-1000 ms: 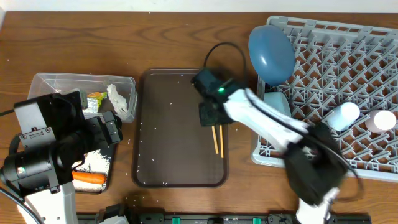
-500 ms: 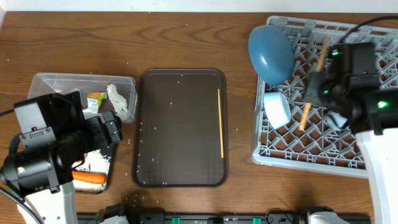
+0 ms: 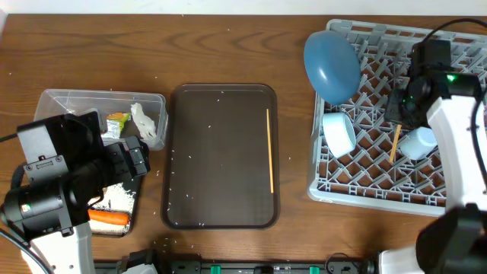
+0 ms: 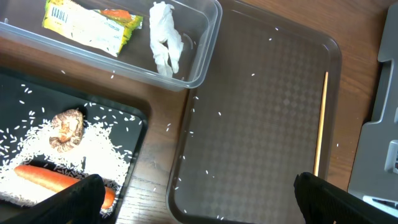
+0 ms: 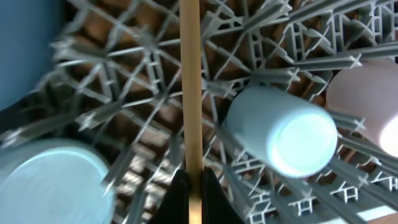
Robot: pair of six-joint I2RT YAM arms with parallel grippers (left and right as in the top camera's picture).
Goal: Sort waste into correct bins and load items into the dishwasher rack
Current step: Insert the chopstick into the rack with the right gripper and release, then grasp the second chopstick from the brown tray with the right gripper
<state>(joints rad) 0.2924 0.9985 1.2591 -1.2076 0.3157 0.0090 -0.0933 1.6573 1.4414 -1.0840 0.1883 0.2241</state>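
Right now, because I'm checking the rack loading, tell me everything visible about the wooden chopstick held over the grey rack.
The thin pale wooden chopstick is straight and plain. The right gripper pinches it near the middle between its jaws; the rest reaches over the light-grey plastic lattice rack, between the pale blue bowl and the small blue cup. Whether its tip touches the rack cannot be told.

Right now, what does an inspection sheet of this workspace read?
Surface: wooden table, stray grains on it.
Job's things: wrapper, tissue in clear tub; carrot, brown lump, rice in black tray; plate, bowl, blue cup, pink cup in rack; one chopstick on brown serving tray.
Clutter: nothing seen.
Grippers: left gripper open, empty; right gripper shut on second chopstick over rack.
Cables: black cable arcing by right arm.
Surroundings: nothing seen.
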